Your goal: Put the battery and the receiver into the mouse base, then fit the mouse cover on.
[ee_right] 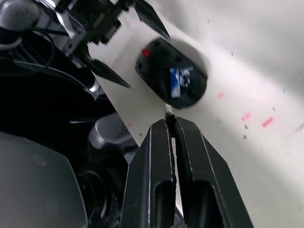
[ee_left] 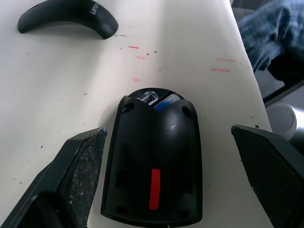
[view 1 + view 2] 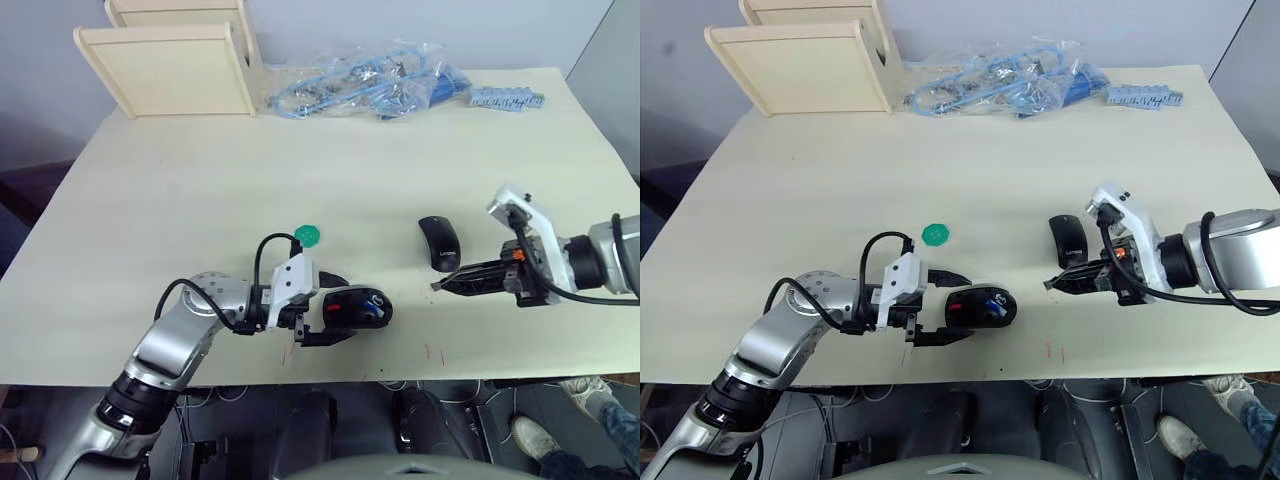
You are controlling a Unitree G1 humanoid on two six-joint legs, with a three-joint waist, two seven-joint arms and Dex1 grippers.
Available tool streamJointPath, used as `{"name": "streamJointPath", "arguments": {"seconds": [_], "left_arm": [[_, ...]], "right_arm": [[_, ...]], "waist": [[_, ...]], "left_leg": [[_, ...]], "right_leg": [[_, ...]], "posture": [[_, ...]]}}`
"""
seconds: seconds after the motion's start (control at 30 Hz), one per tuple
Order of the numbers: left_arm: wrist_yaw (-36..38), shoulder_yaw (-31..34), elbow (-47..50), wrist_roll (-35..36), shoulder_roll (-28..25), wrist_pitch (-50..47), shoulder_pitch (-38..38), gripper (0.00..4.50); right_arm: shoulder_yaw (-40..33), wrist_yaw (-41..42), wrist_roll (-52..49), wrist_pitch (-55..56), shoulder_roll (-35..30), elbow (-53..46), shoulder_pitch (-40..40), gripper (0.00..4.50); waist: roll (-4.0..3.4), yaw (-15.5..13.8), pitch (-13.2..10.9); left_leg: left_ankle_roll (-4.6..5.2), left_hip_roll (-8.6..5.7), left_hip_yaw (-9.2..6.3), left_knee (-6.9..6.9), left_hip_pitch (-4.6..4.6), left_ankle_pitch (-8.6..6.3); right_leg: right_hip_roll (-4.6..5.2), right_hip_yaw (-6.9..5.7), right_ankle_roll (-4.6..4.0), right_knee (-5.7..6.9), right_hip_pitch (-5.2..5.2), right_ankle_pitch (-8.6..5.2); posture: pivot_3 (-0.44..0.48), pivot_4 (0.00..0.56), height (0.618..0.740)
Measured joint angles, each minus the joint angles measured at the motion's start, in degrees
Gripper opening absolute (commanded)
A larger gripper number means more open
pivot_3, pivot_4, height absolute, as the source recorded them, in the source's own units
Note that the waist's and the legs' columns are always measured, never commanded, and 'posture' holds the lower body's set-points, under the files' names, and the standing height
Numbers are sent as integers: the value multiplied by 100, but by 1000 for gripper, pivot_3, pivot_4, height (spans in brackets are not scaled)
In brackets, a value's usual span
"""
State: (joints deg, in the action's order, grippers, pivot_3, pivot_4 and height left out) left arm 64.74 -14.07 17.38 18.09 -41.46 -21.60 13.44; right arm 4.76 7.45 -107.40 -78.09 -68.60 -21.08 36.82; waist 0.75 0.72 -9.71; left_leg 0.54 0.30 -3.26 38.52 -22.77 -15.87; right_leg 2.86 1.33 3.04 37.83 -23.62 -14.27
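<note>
Bracketing the mouse base (image 3: 355, 309) near the front edge of the surface (image 3: 200, 180), the left pincer (image 3: 322, 312) stands open, one finger on each flank, neither visibly touching the shell. The base's long axis runs along the pincer's reach, red strip toward the wrist. The battery (image 1: 176, 81) lies seated in the compartment at the base's far end (white and blue). To the right of the base, well apart, rests the mouse cover (image 3: 440, 243), all black, long axis running away from the front edge. Just right of the cover, the right pincer (image 3: 447, 284) is closed on a small sliver at its tips, probably the receiver, though too small to confirm. It points left toward the base; insertion likely falls to this arm.
</note>
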Motion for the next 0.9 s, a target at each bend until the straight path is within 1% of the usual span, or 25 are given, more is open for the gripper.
{"name": "streamJointPath", "arguments": {"seconds": [0.13,0.27,0.9], "left_arm": [[-23,-180,-299,-334,134,264,258,4483],[-20,-245,-404,-457,246,355,286,4483],[-12,-407,-608,-754,418,569,409,4483]], "right_arm": [[-7,-34,-110,239,-144,-165,-222,0],[-7,-62,-135,396,-253,-195,-277,0],[-3,-133,-276,616,-368,-281,-332,0]], "waist": [[1,-16,-1],[1,-9,-1],[0,-9,-1]], "left_leg": [[0,0,-1,0,-3,0],[0,1,0,0,-2,0],[0,2,-1,0,-1,0]], "right_leg": [[1,-1,1,-2,0,0],[2,0,1,-3,0,0],[1,0,0,-1,0,0]], "posture": [[0,150,740],[0,150,740],[0,150,740]]}}
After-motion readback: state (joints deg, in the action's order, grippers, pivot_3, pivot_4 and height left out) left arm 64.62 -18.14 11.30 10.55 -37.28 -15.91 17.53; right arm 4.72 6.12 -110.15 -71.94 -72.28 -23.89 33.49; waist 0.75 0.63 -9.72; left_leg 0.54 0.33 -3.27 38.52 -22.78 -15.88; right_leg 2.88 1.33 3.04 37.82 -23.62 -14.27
